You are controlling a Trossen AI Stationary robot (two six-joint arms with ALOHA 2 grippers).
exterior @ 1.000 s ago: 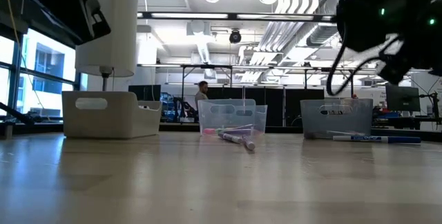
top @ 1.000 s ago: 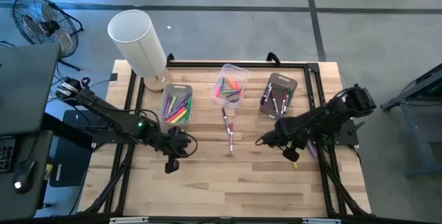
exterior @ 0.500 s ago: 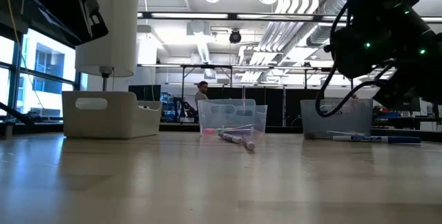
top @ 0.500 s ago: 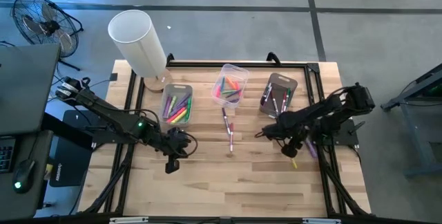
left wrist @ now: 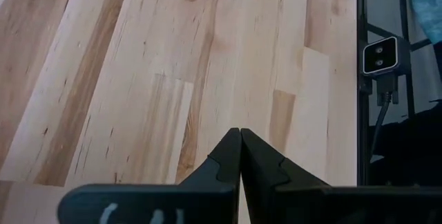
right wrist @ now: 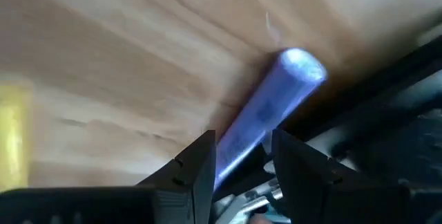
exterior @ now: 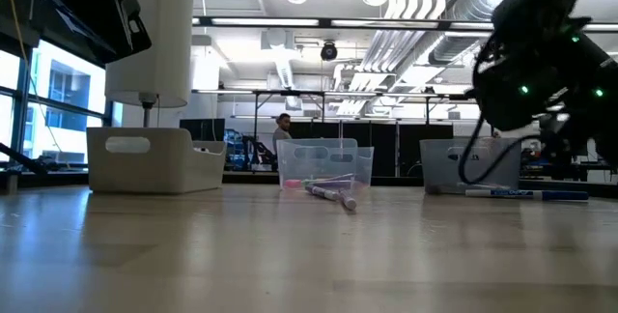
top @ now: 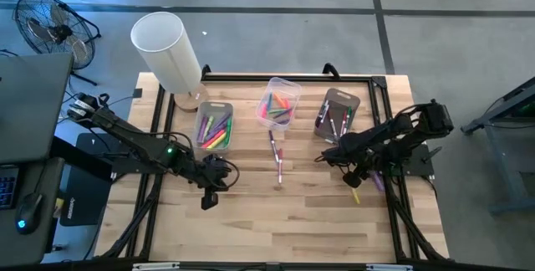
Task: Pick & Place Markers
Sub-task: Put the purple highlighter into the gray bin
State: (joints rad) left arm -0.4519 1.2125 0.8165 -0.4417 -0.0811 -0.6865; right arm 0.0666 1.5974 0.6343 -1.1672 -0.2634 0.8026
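- The left gripper [top: 208,197] hangs over bare wood on the table [top: 251,221], toward its left front; the left wrist view shows its two fingers [left wrist: 228,156] pressed together, holding nothing.
- Three bins stand in a row along the back: a white bin [top: 214,125] with markers in yellow, green, pink and red, a clear bin [top: 279,100] full of pink and green markers, and a grey bin [top: 337,114] with a few more — I cannot count the pens inside any of them.
- Two markers [top: 277,155] lie end to end on the table just in front of the clear bin.
- The right gripper [top: 358,176] is low over the table's right edge, in front of the grey bin; its fingers [right wrist: 196,169] stand apart with a purple marker [right wrist: 266,113] in the gap between them — whether the pads touch it I cannot tell.
- Beside it lies one yellow marker [top: 355,194], apart from the claw.
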